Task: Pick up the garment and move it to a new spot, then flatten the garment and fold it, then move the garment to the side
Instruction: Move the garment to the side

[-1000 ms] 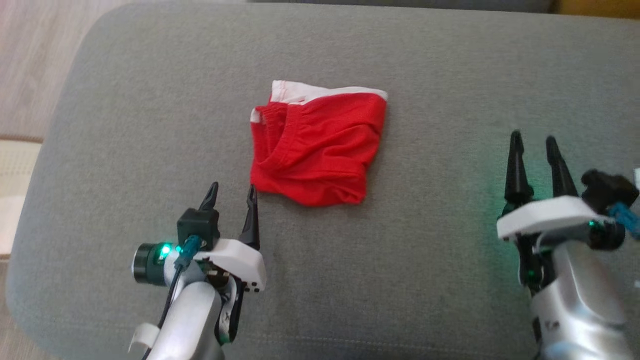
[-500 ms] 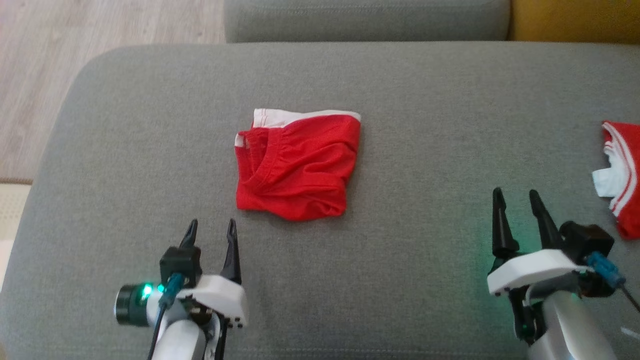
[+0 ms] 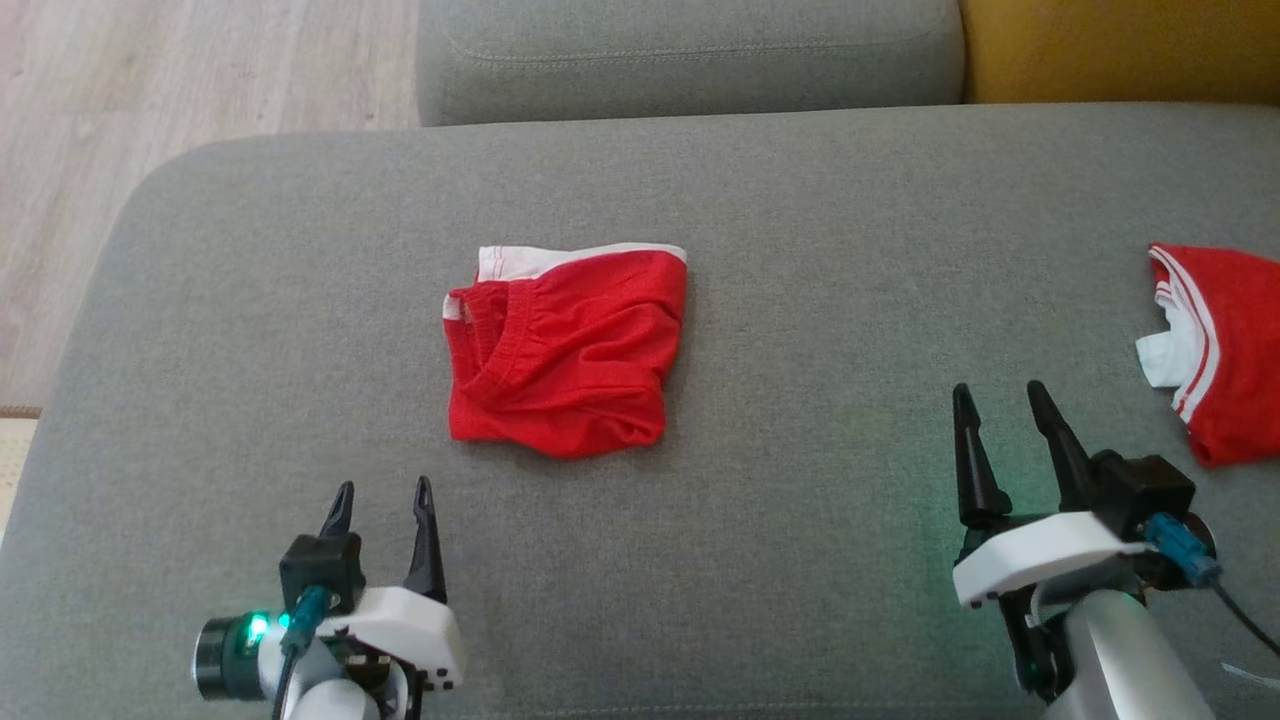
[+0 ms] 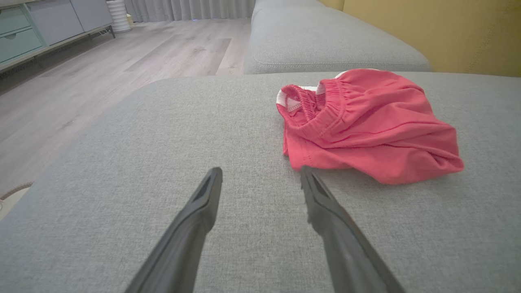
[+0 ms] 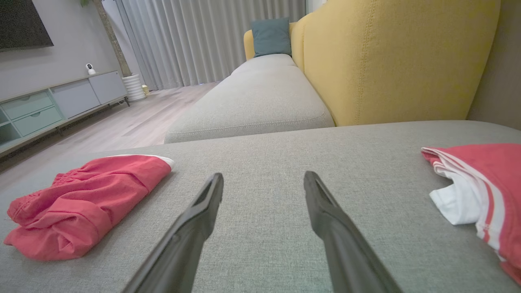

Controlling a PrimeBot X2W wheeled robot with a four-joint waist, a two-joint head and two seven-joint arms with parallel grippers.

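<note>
On the grey cushion point(image 3: 850, 250), a bit left of the middle, lies the garment point(image 3: 570, 360). It is bright red and folded. One white band runs along its far edge. At its far left corner, by the stretchy waist, sits a tiny white label point(image 3: 455, 308). Any writing on the label is too small to read.

Behind the cushion's far edge sits another grey cushion point(image 3: 690, 50), and next to that a yellow sofa back point(image 3: 1120, 50). Off the left edge is a pale wood floor point(image 3: 200, 70). Far across the room stand long pale curtains point(image 5: 211, 40), a low cabinet point(image 5: 61, 101) with drawers, a white pot point(image 5: 133, 87) and a blue pillow point(image 5: 270, 36).

The left gripper point(image 3: 384, 485) is near the front edge of the cushion, toward the left corner. Its two dark fingers point(image 3: 426, 545) are spread apart and hold nothing. The garment lies just ahead of it and a little to its right, not touching the fingers. The right gripper point(image 3: 998, 388) is near the front edge too, toward the right side. Its fingers are spread apart and hold nothing as well. The garment is well to its left. A second red garment point(image 3: 1225, 350) with white stripes lies folded at the right edge, near that gripper.
</note>
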